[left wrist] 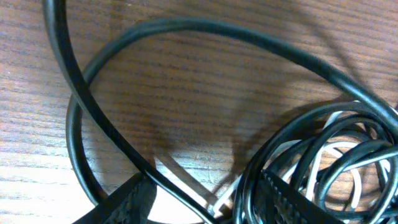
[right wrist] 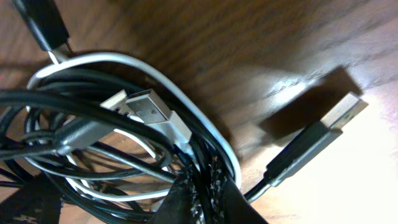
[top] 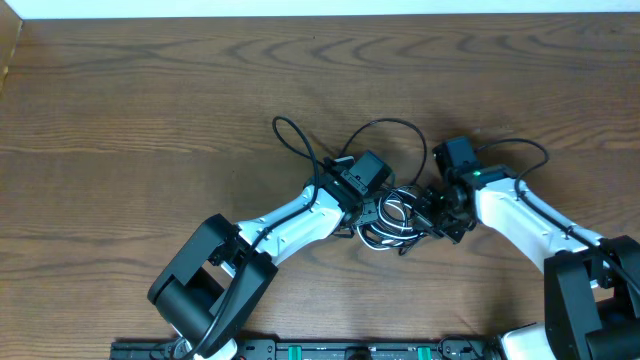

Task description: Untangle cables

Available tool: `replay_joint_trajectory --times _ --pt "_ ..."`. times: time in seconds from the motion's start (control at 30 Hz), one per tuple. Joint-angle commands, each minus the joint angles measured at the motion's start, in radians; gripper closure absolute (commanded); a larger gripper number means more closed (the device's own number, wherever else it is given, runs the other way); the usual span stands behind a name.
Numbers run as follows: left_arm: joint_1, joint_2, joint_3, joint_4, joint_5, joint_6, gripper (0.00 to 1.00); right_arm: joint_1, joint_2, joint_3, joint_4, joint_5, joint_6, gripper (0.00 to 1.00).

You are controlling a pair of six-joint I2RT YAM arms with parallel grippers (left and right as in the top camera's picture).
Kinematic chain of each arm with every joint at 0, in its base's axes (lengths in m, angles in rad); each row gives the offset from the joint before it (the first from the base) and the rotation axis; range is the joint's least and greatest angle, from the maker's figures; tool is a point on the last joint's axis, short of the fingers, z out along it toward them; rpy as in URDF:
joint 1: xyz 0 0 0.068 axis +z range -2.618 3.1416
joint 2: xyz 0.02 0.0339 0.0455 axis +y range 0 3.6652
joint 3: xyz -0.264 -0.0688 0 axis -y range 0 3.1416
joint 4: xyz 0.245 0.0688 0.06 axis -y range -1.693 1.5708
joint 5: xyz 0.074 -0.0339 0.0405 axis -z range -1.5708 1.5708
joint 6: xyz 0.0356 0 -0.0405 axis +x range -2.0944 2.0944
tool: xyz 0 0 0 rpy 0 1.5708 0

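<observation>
The cables [top: 393, 215] lie in one knot of black loops and a white strand [right wrist: 155, 68] at the table's middle, between my two grippers. My left gripper [top: 373, 212] stands open at the knot's left edge. In the left wrist view [left wrist: 205, 190] one black cable [left wrist: 112, 143] runs across the gap between its fingers, beside a white plug end [left wrist: 221, 199]. My right gripper [top: 430, 212] [right wrist: 202, 186] is shut on a bundle of black strands at the knot's right side. A white USB plug [right wrist: 152, 109] and a black USB plug [right wrist: 323, 127] lie free.
Thicker black cords [top: 300, 140] [top: 520, 145] arc from the arms over the wooden table [top: 150, 110]. A pale strip [top: 320, 8] runs along the far edge. The arms' base rail [top: 350, 350] sits at the near edge.
</observation>
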Motion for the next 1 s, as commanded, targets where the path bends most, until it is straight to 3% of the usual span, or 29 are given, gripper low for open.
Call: replay_joint_trajectory --times 0.0,0.2,0.47,0.97 --pt "0.005 0.014 -0.014 -0.010 -0.026 -0.005 0.45 -0.042 0.012 0.003 -0.008 0.019 -0.136 0.85" --pt "0.005 0.014 -0.014 -0.010 -0.042 -0.005 0.45 -0.071 -0.007 0.036 -0.016 0.014 -0.223 0.79" --pt "0.005 0.014 -0.014 -0.010 -0.044 -0.005 0.45 -0.074 -0.047 0.046 -0.037 0.023 -0.228 0.69" --pt "0.005 0.014 -0.014 -0.006 -0.044 -0.005 0.45 -0.038 -0.045 0.043 -0.011 0.132 -0.220 0.73"
